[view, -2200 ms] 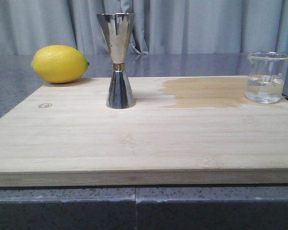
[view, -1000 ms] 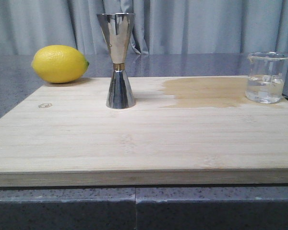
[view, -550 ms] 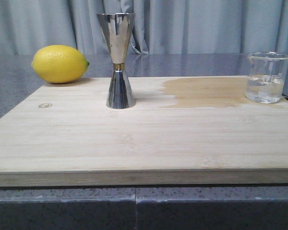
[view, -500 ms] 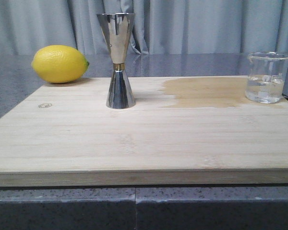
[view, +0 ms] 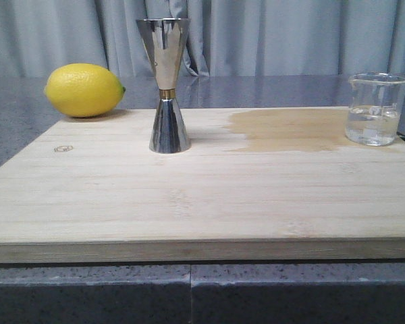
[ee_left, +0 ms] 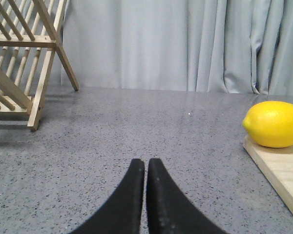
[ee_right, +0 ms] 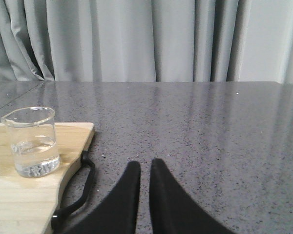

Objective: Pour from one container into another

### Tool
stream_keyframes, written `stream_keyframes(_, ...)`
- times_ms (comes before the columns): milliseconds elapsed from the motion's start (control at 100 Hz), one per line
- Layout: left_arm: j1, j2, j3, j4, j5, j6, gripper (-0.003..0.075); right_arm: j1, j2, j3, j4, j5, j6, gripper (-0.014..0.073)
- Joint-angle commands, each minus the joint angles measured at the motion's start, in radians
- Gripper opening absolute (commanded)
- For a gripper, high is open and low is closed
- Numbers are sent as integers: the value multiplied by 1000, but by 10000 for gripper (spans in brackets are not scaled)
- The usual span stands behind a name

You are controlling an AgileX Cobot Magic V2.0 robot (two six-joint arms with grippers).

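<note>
1. The left pincer [ee_left: 145, 168] has its two black fingers pressed together, with nothing between them. It hangs low over the bare grey speckled worktop [ee_left: 112, 141].
2. The right pincer [ee_right: 141, 170] is almost closed, with only a thin gap between its fingers, and it holds nothing. It is over the grey worktop too, just off the right end of the wooden cutting board [ee_right: 19, 195].
3. The glass beaker [ee_right: 31, 141] stands upright near the board's far right corner, beside the right pincer. It has a little clear water in it.
4. A black loop handle [ee_right: 78, 190] hangs off that end of the board.
5. The steel jigger [view: 166, 84] stands upright on the board toward the back left, well apart from the beaker.
6. A darker wet patch [view: 290, 129] lies on the board between the jigger and the beaker.
7. A yellow lemon [view: 84, 90] rests at the board's far left corner.
8. A wooden dish rack [ee_left: 22, 53] stands on the worktop far off to the left.
9. Grey curtains [view: 290, 34] hang behind everything.
10. The front half of the board is bare wood.
</note>
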State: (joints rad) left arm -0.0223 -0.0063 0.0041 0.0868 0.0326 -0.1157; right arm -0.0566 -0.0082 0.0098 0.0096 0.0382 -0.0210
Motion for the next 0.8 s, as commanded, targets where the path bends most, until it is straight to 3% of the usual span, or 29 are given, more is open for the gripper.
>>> stream_keyframes(0,3,-21,28,-34,-89,-3,-19,1,-20,11,5,-89,-3,25)
stream_keyframes(150,3,-21,28,-181,-173,-5,-19,1,-20,6,77,-132,-3,25)
stream_keyframes(270,3,-21,-1,-183,-200,-18,-19,1,-20,-28,122,-87,-3,25)
stream_keyframes(620,3,23,-270,-186,131,-39,-19,1,54,-310,122,180,-3,25)
stream_keyframes(790,-35,126,-413,-275,250,61,-18,3,172,-457,122,284,-3,25)
